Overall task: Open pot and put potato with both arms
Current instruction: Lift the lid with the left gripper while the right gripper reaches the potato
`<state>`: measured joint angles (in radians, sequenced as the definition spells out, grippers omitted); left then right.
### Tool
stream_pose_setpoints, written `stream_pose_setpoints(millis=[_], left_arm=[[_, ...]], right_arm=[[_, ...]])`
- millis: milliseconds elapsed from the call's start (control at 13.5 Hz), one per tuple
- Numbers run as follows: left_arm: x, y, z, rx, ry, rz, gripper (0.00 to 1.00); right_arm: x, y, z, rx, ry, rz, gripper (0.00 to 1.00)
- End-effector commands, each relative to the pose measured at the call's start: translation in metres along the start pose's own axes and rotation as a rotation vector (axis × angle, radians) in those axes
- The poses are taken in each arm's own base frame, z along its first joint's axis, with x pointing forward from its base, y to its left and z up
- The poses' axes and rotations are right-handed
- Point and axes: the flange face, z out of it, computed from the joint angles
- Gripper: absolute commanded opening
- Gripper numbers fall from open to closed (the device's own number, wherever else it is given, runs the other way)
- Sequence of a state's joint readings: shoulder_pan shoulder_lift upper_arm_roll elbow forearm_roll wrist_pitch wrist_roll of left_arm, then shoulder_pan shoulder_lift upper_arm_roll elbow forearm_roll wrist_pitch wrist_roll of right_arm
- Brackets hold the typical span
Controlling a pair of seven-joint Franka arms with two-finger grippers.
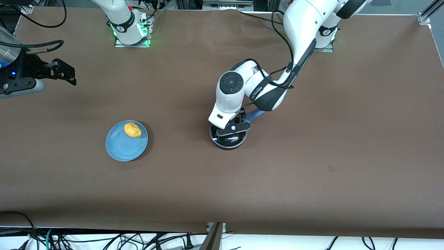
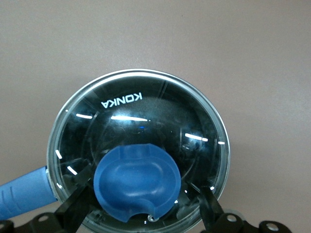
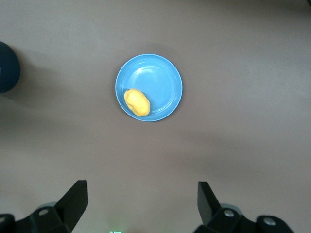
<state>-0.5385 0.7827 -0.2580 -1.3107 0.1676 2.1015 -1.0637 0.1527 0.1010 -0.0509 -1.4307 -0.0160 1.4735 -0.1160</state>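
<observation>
Brown cloth covers the whole counter (image 1: 312,180), with both arm bases standing along its far edge.

Toward the middle of the counter sits the pot (image 1: 228,138), a small black saucepan whose blue handle (image 1: 256,114) sticks out toward the left arm's base. A domed glass lid (image 2: 146,121) with a blue knob (image 2: 137,182) is still on it. The left hand (image 1: 231,129) is down over the pot; in the left wrist view its two fingers (image 2: 73,211) stand spread on either side of the knob, with a gap showing between each finger and the knob, so the hand is open and grips nothing.

Toward the right arm's end of the counter, well apart from the pot, lies a light-blue plate (image 1: 121,149). The potato (image 1: 132,130) rests on the plate, on the part of it farther from the front camera, close to the rim.

The right arm waits with its right hand (image 1: 64,73) up in the air over the right arm's end of the counter. In the right wrist view its fingers (image 3: 73,201) are spread wide apart and empty, with the plate and potato in sight on the counter under the camera.
</observation>
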Motion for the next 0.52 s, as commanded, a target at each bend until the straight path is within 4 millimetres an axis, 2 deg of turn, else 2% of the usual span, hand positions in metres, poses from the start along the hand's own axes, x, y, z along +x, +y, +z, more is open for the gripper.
stream_pose_setpoints(millis=[0, 148, 222, 296, 444], left_arm=[[0.003, 0.004, -0.001, 0.031, 0.040, -0.006, 1.00], [0.004, 0.003, 0.000, 0.034, 0.041, -0.008, 0.82], [0.004, 0.003, 0.000, 0.039, 0.038, -0.009, 0.70], [0.004, 0.002, 0.000, 0.046, 0.035, -0.009, 0.50], [0.005, 0.001, -0.002, 0.045, 0.036, -0.014, 0.49]], right_arm=[[0.002, -0.001, -0.003, -0.020, 0.004, 0.007, 1.00], [0.005, -0.002, -0.002, -0.018, 0.007, 0.000, 1.00], [0.013, -0.002, 0.009, -0.017, 0.001, -0.002, 1.00], [0.017, -0.002, 0.013, -0.019, 0.000, -0.004, 1.00], [0.020, -0.002, 0.017, -0.019, -0.002, -0.004, 1.00]])
